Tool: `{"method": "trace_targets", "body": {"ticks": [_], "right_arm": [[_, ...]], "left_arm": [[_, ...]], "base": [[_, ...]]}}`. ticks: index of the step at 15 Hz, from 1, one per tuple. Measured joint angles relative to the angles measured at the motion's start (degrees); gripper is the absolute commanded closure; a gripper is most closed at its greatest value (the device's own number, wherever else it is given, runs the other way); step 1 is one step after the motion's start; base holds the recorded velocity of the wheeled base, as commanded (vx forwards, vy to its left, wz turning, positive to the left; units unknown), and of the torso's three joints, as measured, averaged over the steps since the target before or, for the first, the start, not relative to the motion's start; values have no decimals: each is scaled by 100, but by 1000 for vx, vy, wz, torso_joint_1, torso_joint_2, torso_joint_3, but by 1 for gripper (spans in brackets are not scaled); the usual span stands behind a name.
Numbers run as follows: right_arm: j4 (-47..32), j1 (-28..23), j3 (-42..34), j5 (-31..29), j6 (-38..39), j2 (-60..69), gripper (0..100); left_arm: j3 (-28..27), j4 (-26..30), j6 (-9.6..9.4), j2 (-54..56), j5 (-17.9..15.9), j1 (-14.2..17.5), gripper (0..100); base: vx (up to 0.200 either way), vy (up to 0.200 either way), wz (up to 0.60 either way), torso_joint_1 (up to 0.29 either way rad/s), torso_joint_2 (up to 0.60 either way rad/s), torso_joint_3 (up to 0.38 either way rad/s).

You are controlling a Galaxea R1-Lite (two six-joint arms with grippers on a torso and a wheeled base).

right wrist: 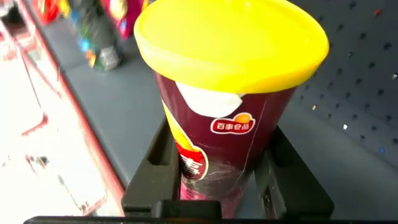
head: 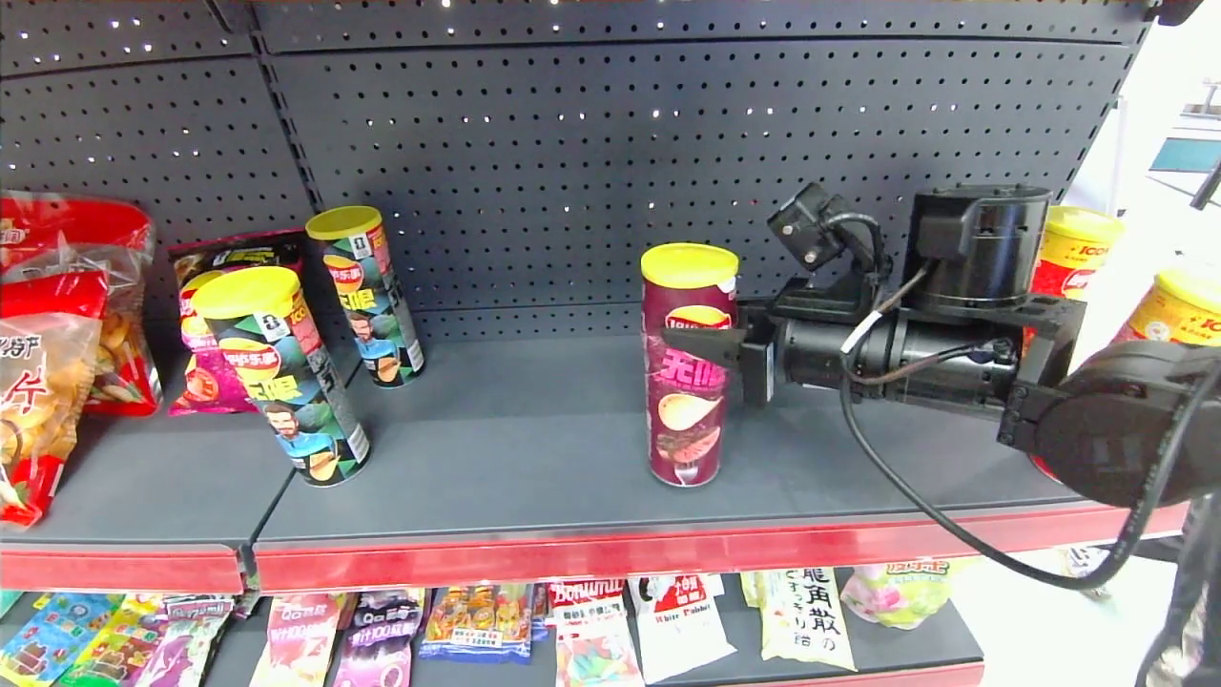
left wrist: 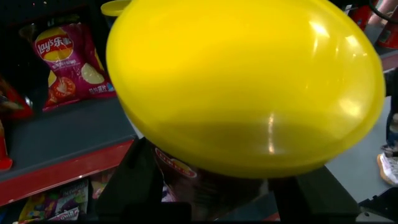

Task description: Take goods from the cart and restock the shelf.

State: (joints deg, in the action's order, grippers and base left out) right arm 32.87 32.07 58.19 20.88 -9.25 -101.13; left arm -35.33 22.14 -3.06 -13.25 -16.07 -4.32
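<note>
Dark pegboard [head: 572, 143] backed the grey shelf [head: 534, 448]. Out in front of the shelf's red lip, the left gripper [left wrist: 217, 199] had its jaws closed around a dark-red spare can [left wrist: 249, 81] under a yellow lid. On the shelf's left lay snack bags [head: 57, 315], then a magenta chip bag [head: 205, 386] behind two patterned cans [head: 281, 377]. At the middle, the maroon can [head: 687, 410] stood upright on the shelf, the right gripper [head: 694, 345] clamped around its upper body. Red-and-yellow cans [head: 1078, 248] stood at the far right behind that arm.
</note>
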Motion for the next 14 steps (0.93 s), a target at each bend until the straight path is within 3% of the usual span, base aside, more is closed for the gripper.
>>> {"method": "trace_targets", "body": {"ticks": [14], "right_arm": [[651,224,-847,-28,-308,171,100]], "left_arm": [[24,0,0,28,0,0,100]], "base": [[0,0,0,0,0,0]]}}
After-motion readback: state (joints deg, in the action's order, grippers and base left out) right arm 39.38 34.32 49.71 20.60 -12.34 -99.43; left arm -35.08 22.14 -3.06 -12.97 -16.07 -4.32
